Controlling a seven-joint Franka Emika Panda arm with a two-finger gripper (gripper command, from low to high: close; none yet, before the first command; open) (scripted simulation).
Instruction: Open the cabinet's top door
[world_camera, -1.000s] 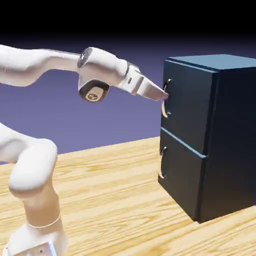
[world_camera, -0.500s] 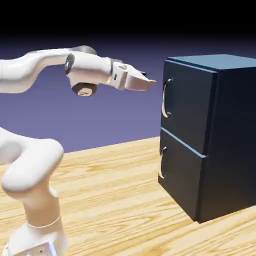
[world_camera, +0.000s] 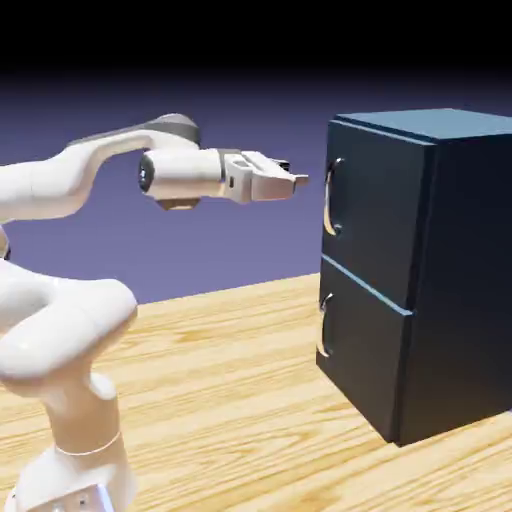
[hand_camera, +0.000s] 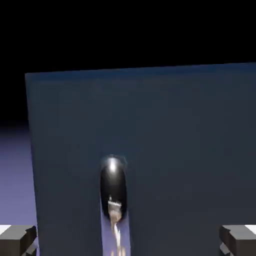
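Arm: raised from the exterior view's lower left, bent back, its forearm arching over and reaching toward the cabinet (world_camera: 465, 260)
Gripper (world_camera: 302, 180): held about level, pointing to the exterior view's right, near the upper handle and apart from it
Fingers (hand_camera: 17, 240): spread wide, one at each side of the hand view's bottom edge, holding nothing
Cabinet: upright on the wooden table (world_camera: 230, 400), at the exterior view's right, its long axis vertical
Top door (world_camera: 385, 205): shut, above the lower door (world_camera: 362, 345), its face turned toward the arm
Upper handle (world_camera: 329, 200): curved, its long axis upright, on the door's edge side at the exterior view's left; in the hand view, between the fingers' sides, left of the middle
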